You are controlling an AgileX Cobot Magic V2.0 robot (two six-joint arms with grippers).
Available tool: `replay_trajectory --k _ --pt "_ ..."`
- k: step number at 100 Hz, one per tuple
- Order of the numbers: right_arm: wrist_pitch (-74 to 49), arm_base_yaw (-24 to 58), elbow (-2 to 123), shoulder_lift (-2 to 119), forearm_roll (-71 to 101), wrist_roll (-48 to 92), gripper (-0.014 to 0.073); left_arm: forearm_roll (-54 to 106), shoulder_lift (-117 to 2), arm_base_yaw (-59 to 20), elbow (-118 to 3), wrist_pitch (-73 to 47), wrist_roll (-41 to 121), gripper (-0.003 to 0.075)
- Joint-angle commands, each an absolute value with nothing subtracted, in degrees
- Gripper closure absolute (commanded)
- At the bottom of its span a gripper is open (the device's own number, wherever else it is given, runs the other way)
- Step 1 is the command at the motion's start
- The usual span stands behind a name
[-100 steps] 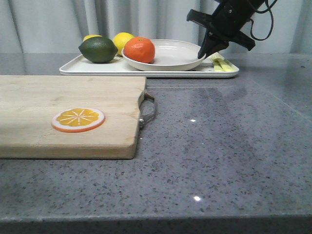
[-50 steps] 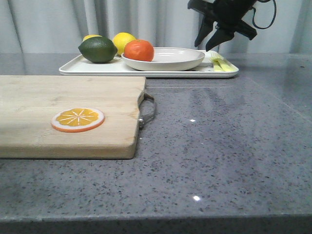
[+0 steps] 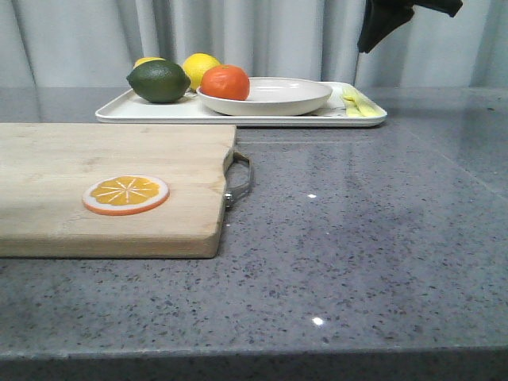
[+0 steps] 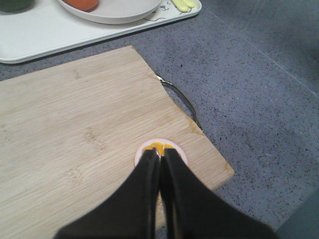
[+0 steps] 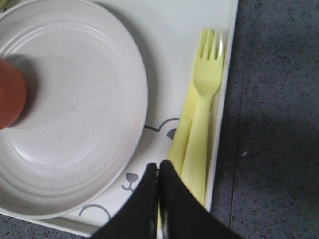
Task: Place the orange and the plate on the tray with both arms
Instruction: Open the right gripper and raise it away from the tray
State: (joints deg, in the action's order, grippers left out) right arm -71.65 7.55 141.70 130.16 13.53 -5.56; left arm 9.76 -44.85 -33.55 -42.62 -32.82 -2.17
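The orange lies in the off-white plate, at its left side. The plate rests on the white tray at the back of the table. My right gripper hangs high above the tray's right end, mostly out of the front view. In the right wrist view it is shut and empty over the tray, beside the plate and orange. My left gripper is shut and empty above the cutting board. The left wrist view also shows the plate, orange and tray.
A wooden cutting board with a metal handle fills the left front, with an orange slice on it. A green avocado and yellow lemon sit on the tray's left. A yellow fork lies at its right end.
My right gripper has let go of the plate's right rim, risen up and away from it, and closed. The plate has settled flat on the tray.
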Motion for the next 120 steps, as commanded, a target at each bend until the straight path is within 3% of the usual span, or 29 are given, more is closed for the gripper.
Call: replay_trajectory --k 1,55,86,120 --pt "-74.9 7.1 143.3 124.3 12.7 -5.4 0.0611 10.4 -44.5 -33.3 -44.2 -28.5 -2.7 0.0739" --pt "-74.1 8.0 122.4 104.7 12.3 -3.9 0.0611 10.4 -44.5 -33.3 -44.2 -28.5 -2.7 0.0739" --pt "-55.2 13.4 95.1 86.1 12.3 -1.5 0.0611 10.4 -44.0 -33.3 -42.7 -28.4 -2.7 0.0739" --pt "-35.8 13.8 65.1 64.2 12.3 -0.9 0.0611 10.2 -35.8 -33.3 -40.0 -28.0 -2.7 0.0739"
